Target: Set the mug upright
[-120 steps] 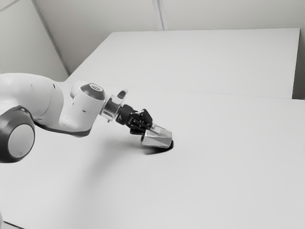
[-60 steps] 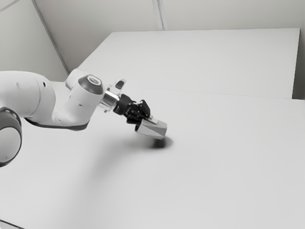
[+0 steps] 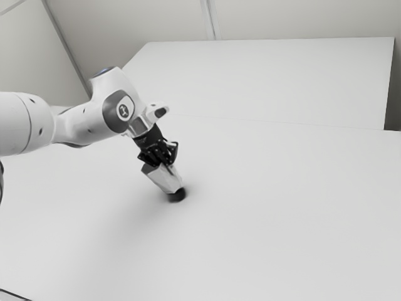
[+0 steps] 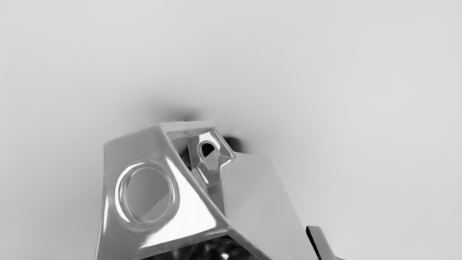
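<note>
Over the table (image 3: 282,219), the gripper (image 3: 160,164) held the mug (image 3: 165,180) aslant (its jaws stood partway apart, clamped on it).

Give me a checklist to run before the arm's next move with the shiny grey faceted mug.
1. Shiny grey faceted mug held by the black two-finger gripper: ok.
2. Mug upright: not ok, it leans at a slant.
3. Mug standing flat on the pale grey table: not ok, given that slant.
4. Mug's lower end touching the table: cannot tell, dark shadow lies right at it.
5. Safe to release: not ok, in my judgement; it would probably tip.
</note>
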Robot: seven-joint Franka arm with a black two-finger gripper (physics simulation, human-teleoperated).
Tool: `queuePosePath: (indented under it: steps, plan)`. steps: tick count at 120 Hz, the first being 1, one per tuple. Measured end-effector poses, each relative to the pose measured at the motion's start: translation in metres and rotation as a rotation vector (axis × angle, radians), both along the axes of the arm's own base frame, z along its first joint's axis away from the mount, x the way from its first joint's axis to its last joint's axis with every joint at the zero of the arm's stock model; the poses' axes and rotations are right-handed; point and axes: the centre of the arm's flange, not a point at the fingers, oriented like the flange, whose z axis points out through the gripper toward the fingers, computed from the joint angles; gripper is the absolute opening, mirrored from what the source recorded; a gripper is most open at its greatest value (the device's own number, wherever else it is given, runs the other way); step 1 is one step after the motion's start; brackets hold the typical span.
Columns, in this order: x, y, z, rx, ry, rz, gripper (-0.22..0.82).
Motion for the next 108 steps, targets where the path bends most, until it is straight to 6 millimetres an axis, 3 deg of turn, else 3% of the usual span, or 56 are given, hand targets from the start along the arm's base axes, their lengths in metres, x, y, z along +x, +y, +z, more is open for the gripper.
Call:
queuePosePath:
  steps: [28, 66, 108]
  plan:
    - [-0.008, -0.010, -0.010, 0.133, 0.113, 0.078, -0.15]
    - [-0.004, -0.015, -0.017, 0.240, 0.093, 0.203, -0.15]
    - [-0.014, -0.005, -0.029, 0.298, 0.094, 0.306, -0.15]
